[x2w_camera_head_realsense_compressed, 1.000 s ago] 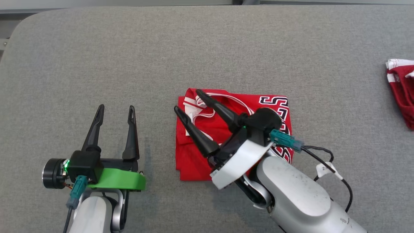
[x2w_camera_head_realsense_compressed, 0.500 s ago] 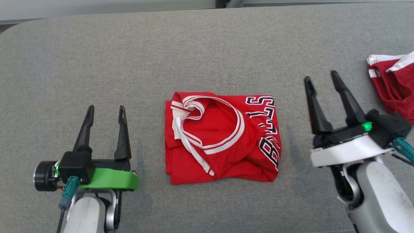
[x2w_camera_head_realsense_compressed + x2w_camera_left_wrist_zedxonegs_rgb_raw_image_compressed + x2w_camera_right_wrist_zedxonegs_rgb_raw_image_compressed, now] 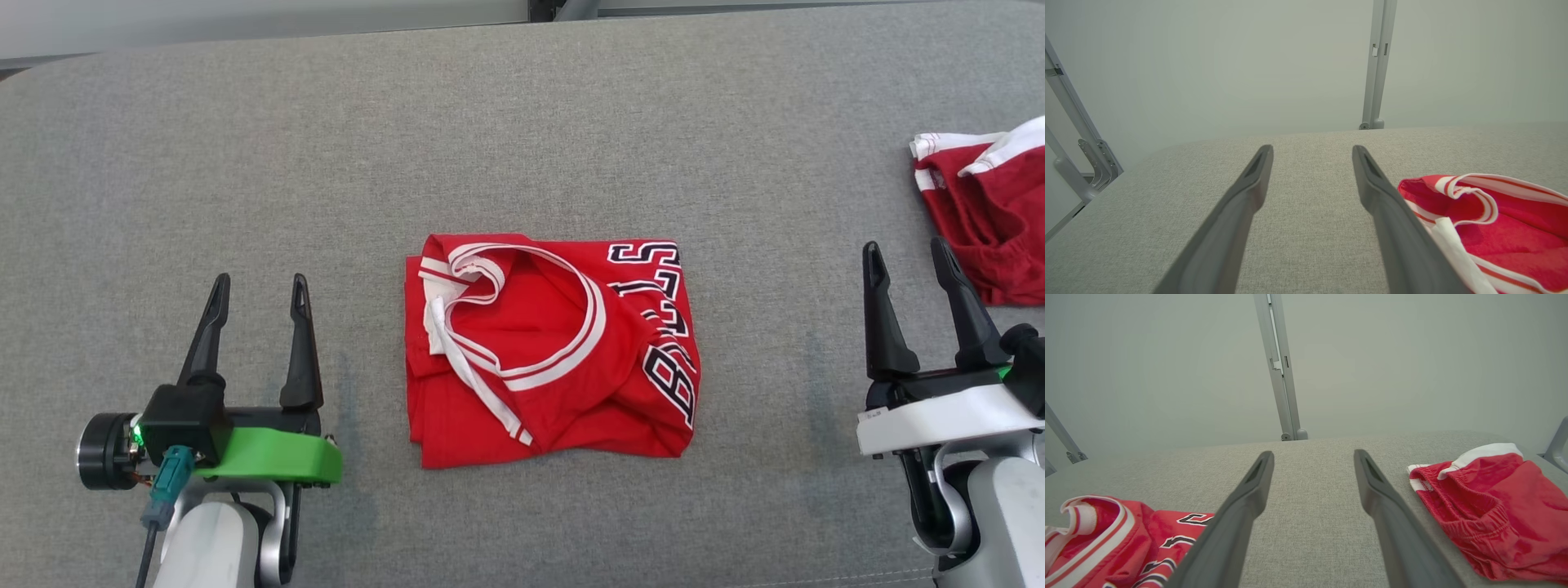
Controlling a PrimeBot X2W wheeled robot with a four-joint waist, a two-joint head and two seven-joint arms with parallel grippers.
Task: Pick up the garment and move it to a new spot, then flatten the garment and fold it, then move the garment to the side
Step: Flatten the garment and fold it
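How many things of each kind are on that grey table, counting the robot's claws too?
Red jersey: 1
Red shorts: 1
Claws: 2, the left claw and the right claw, both open
Total: 4

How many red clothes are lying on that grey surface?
2: a folded red jersey in the middle, and red shorts at the right edge, partly cut off.

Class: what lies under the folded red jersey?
The jersey rests on the grey table, seen all round it. Its lower layers, and anything beneath them, are covered.
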